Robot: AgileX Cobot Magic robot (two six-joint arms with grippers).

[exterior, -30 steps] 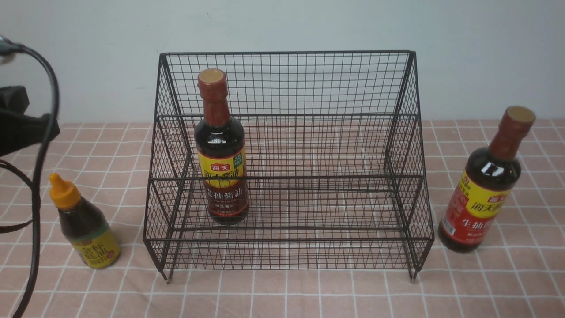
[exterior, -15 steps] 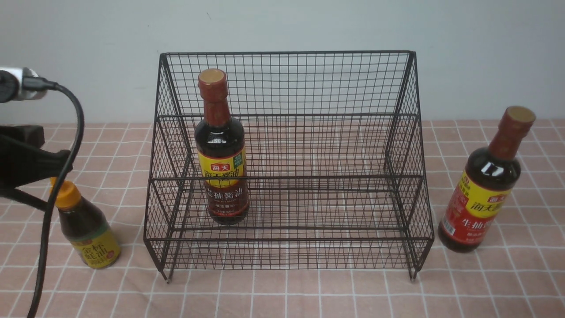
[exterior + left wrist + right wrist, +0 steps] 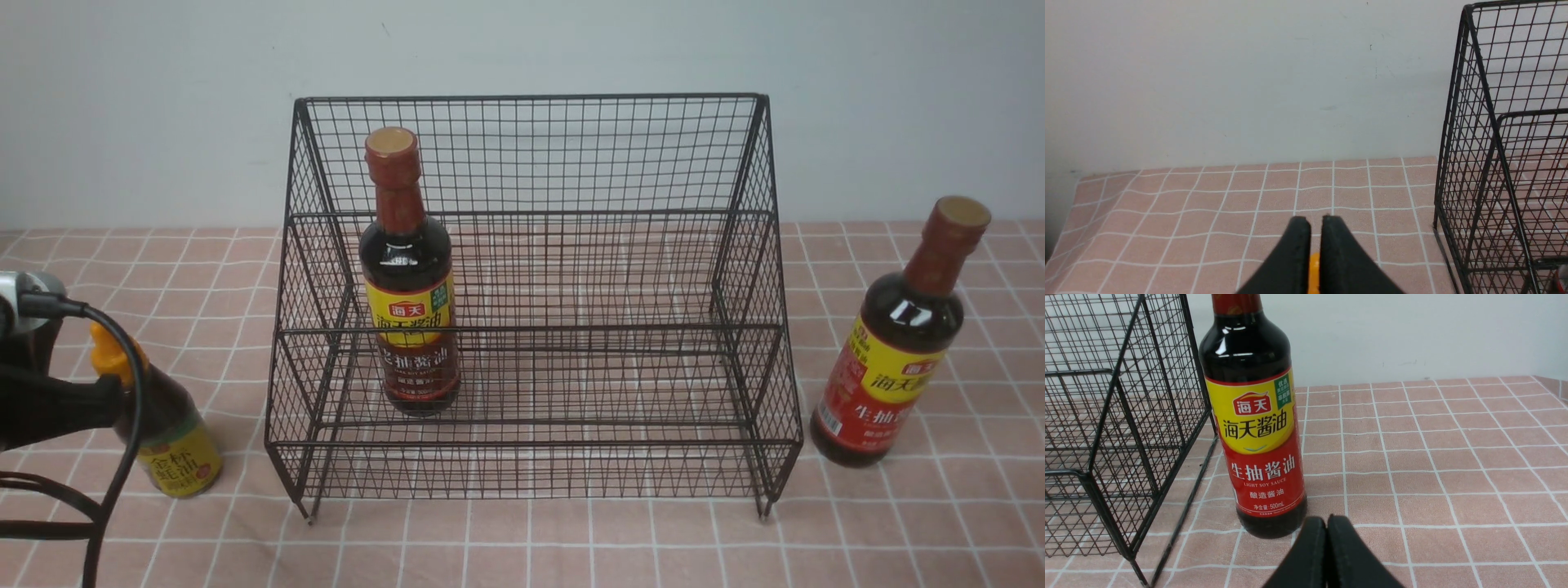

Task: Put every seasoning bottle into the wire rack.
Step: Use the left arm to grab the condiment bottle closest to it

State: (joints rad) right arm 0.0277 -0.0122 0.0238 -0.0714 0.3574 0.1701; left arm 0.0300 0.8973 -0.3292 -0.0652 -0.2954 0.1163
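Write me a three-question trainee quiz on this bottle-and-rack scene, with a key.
1. True or false: the short orange-capped bottle stands on the tablecloth, outside the wire rack.
2. How many bottles stand inside the rack? A none; B one; C three.
3. Short answer: on which side of the rack, the robot's own, does the red-labelled tall bottle stand?
Key: 1 true. 2 B: only the brown-labelled tall bottle. 3 right.
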